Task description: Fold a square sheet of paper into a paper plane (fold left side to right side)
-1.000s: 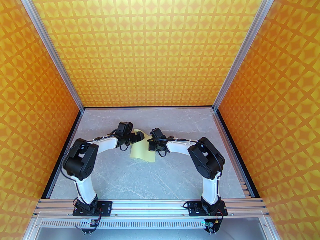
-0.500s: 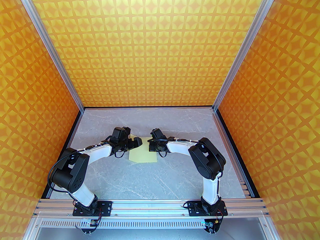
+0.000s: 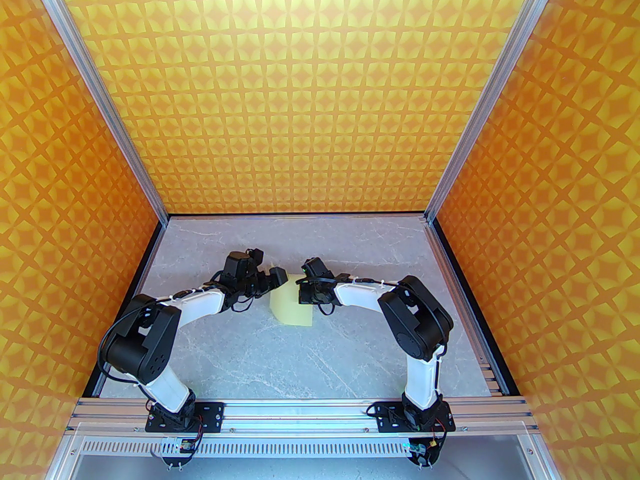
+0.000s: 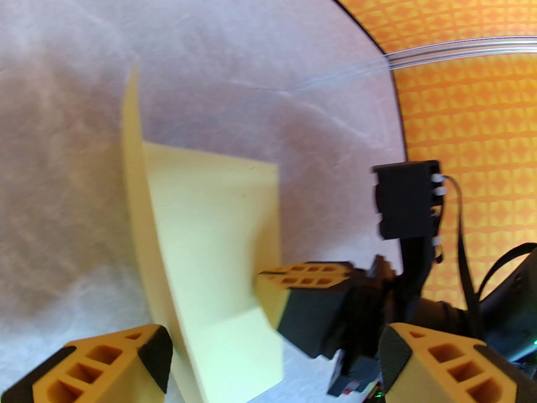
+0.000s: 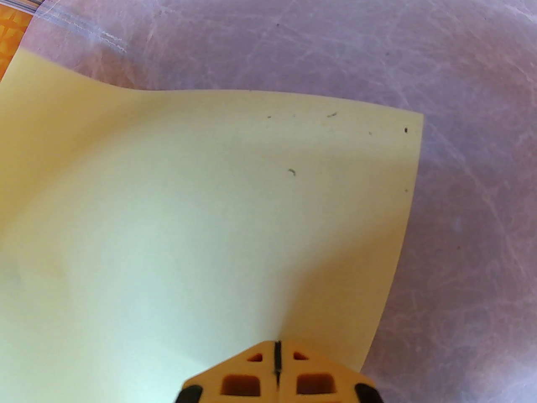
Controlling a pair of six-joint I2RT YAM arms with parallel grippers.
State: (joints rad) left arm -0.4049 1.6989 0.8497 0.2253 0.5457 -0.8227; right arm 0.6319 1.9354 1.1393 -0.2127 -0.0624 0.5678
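Paper update for you: the square sheet of paper [image 3: 294, 310] sits on the table [image 3: 310, 363] between the 2 arms, in the far half. Its right part lies flat, while its left side curls up off the surface like a standing flap.

Your right gripper [image 5: 277, 367] has its jaws pressed together, with the tip planted on the sheet near the right edge. I'd guess that's your anchor, so the sheet can't slide while the other side swings over.

Your left gripper [image 4: 275, 351] has its jaws spread wide. From the left wrist view the raised flap stands between the 2 fingers, not pinched. I can't tell whether it leans on either finger.

My read is that the left-to-right fold is barely underway, and I see no crease. You'd need to carry that flap across and line up the edges before flattening.

Heads up, though: thin paper like this could flop back or land skewed. Your right tip also sits roughly where the flap should land.
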